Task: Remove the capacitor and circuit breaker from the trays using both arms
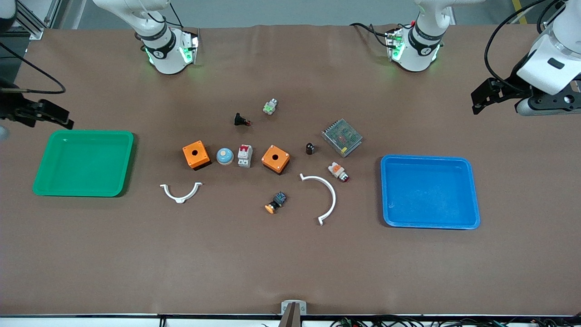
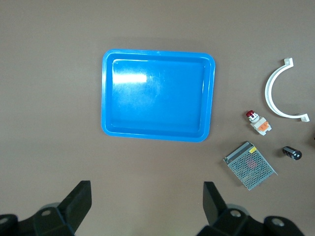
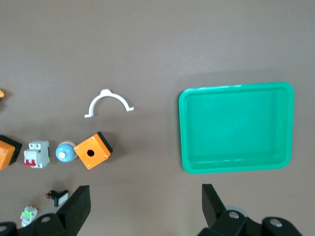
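The capacitor (image 1: 310,148), a tiny black stubby cylinder, stands mid-table beside the metal mesh box; it also shows in the left wrist view (image 2: 292,153). The breaker (image 1: 244,156), a white-grey block with red levers, lies between a blue dome button and an orange box; it also shows in the right wrist view (image 3: 36,154). My left gripper (image 1: 482,96) (image 2: 146,199) is open and empty, up over the table by the blue tray (image 1: 429,190). My right gripper (image 1: 56,116) (image 3: 146,201) is open and empty, up over the table by the green tray (image 1: 84,161).
Two orange boxes (image 1: 196,154) (image 1: 275,159), a blue dome button (image 1: 224,156), a mesh box (image 1: 342,137), a white-and-orange push button (image 1: 338,171), a black flared part (image 1: 241,120), an orange-capped button (image 1: 276,202) and two white curved clips (image 1: 181,193) (image 1: 324,197) lie mid-table.
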